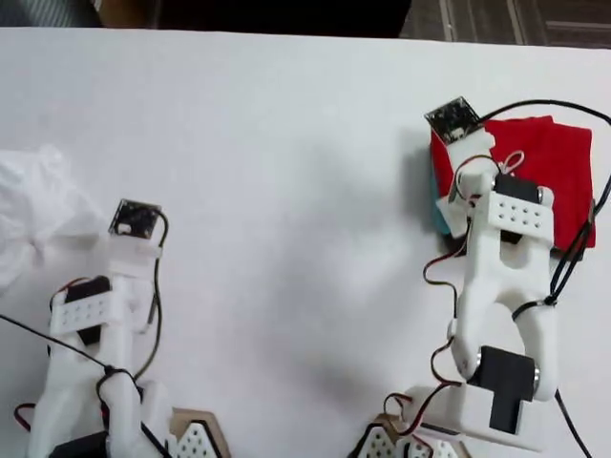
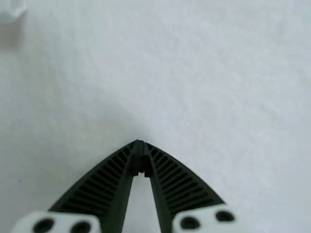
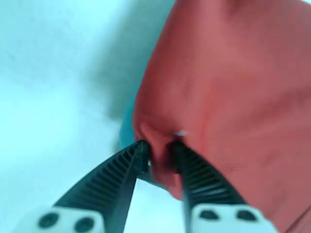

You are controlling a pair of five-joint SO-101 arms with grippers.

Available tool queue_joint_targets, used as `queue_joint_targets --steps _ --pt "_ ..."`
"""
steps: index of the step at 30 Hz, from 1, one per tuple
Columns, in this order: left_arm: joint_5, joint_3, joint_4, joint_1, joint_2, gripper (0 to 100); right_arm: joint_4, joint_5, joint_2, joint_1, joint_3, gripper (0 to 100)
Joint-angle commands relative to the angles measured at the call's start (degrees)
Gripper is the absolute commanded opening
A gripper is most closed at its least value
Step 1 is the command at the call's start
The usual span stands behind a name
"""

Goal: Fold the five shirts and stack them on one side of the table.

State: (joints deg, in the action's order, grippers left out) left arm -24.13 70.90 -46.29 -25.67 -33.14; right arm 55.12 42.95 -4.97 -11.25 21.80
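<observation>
A folded red shirt (image 1: 554, 162) lies at the right side of the table on top of a teal shirt (image 1: 441, 221), of which a thin edge shows. The right arm (image 1: 496, 239) hangs over the stack's near-left corner. In the right wrist view my right gripper (image 3: 159, 148) is shut on a small pinched fold at the edge of the red shirt (image 3: 233, 87), with the teal shirt (image 3: 127, 126) just below. A crumpled white shirt (image 1: 33, 205) lies at the left edge. My left gripper (image 2: 139, 145) is shut and holds nothing, above bare table right of it.
The white table (image 1: 286, 191) is bare across its middle and back. Cables trail from both arms, one looping over the right edge of the red shirt. The arm bases stand at the front edge.
</observation>
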Motion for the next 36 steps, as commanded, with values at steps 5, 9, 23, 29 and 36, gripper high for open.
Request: queue_joint_targets --steps 5,9,23,29,36 --pt "0.44 -0.13 0.97 -0.35 -1.58 3 -2.33 -8.88 -3.91 -4.70 -14.33 23.1" --pt "0.44 -0.13 0.97 -0.35 -1.58 3 -2.24 -11.69 -3.47 -4.62 -18.29 22.5" --pt "0.44 -0.13 0.97 -0.35 -1.58 3 -12.70 -12.04 26.33 -13.23 -33.58 3.9" --pt "0.44 -0.13 0.97 -0.35 -1.58 3 -2.07 -12.04 42.51 -13.41 -53.89 8.2" --pt "0.44 -0.13 0.97 -0.35 -1.58 3 5.76 -12.13 56.75 -11.38 -71.74 11.1"
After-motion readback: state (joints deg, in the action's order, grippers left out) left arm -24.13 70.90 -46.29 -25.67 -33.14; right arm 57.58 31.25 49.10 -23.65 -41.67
